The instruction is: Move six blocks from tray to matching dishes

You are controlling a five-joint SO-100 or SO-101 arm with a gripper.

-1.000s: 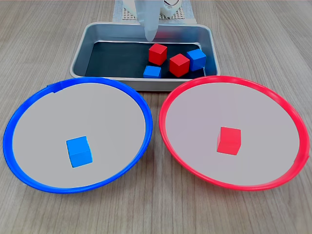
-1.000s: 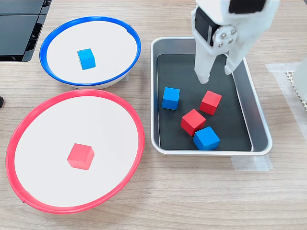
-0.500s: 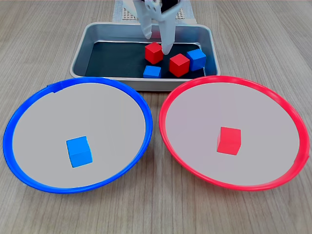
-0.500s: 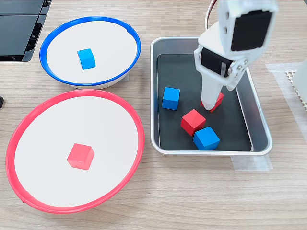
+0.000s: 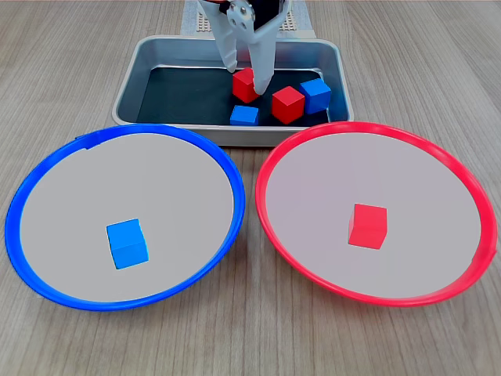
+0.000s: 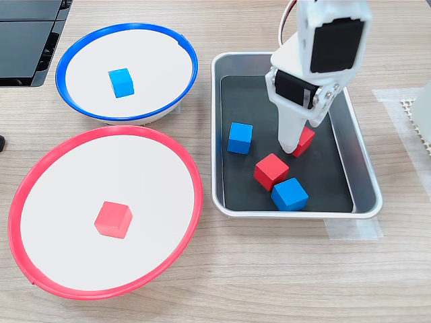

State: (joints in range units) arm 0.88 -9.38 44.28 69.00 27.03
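The silver tray (image 5: 129, 82) (image 6: 367, 182) holds two red blocks (image 5: 287, 104) (image 6: 271, 171) and two blue blocks (image 5: 244, 115) (image 6: 240, 137) (image 5: 316, 94) (image 6: 290, 194). My white gripper (image 5: 246, 74) (image 6: 302, 140) is lowered into the tray, open, with one finger on each side of a red block (image 5: 244, 86) (image 6: 306, 138). In the second exterior view the near finger (image 6: 288, 138) hides part of that block. The blue-rimmed dish (image 5: 47, 168) (image 6: 67, 60) carries one blue block (image 5: 127, 243) (image 6: 121, 82). The red-rimmed dish (image 5: 470, 188) (image 6: 195, 182) carries one red block (image 5: 368, 225) (image 6: 112, 219).
Both dishes lie side by side in front of the tray on a wooden table. A black object (image 6: 27, 40) sits at the second exterior view's top left. Pale tape (image 6: 350, 229) lies beside the tray's wall, and the arm's base mat (image 6: 414, 121) is at the right edge.
The gripper came down from above the tray and now straddles the red block, which it has nudged slightly. The other blocks have not moved.
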